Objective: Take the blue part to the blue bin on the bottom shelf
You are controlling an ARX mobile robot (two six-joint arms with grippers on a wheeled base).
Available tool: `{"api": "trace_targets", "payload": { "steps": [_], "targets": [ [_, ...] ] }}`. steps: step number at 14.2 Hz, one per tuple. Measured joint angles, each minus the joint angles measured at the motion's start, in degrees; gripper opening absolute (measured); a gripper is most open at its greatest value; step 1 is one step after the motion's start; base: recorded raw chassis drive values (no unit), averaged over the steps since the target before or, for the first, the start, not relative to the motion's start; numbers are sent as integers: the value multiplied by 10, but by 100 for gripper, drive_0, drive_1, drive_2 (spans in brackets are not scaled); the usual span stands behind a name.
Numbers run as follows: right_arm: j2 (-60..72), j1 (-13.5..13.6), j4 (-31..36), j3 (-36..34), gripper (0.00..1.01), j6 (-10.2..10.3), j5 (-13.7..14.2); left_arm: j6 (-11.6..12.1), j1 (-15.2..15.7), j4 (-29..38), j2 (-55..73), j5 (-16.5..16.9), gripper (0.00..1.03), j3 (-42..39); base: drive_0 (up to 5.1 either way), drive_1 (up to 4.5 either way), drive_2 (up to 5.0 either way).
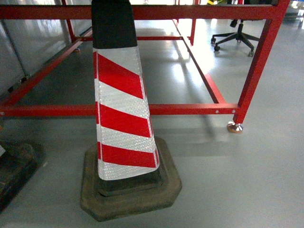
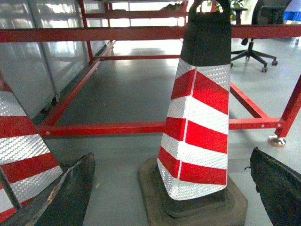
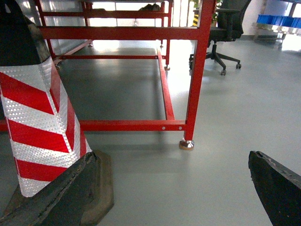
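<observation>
Standing on its dark rubber base, a red-and-white striped traffic cone (image 1: 124, 118) fills the head view before a red-painted steel frame (image 1: 190, 109) on the grey floor (image 1: 237, 180). Left tool (image 2: 174, 188) and right tool (image 3: 174, 188) both gape open, empty. No blue part shows.

A big red-and-white striped cone (image 1: 124, 114) stands right in front on its dark rubber base (image 1: 130, 190), blocking the middle. Just behind it runs the low bar of a red frame (image 1: 190, 109), with a post and round foot (image 1: 234, 127) on the right. The grey floor (image 1: 247, 175) to the right of the cone is open. Inside the frame the floor is open too. A second striped cone (image 2: 19, 146) stands close on the left. An office chair (image 1: 235, 38) sits far back.
</observation>
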Motion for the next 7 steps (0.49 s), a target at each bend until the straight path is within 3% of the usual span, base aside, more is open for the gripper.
{"api": "trace_targets", "payload": {
  "steps": [7],
  "targets": [
    [0, 0, -1, 0, 98, 0, 0, 0, 0, -2, 0, 0, 98, 0, 0, 0, 0]
  ]
}}
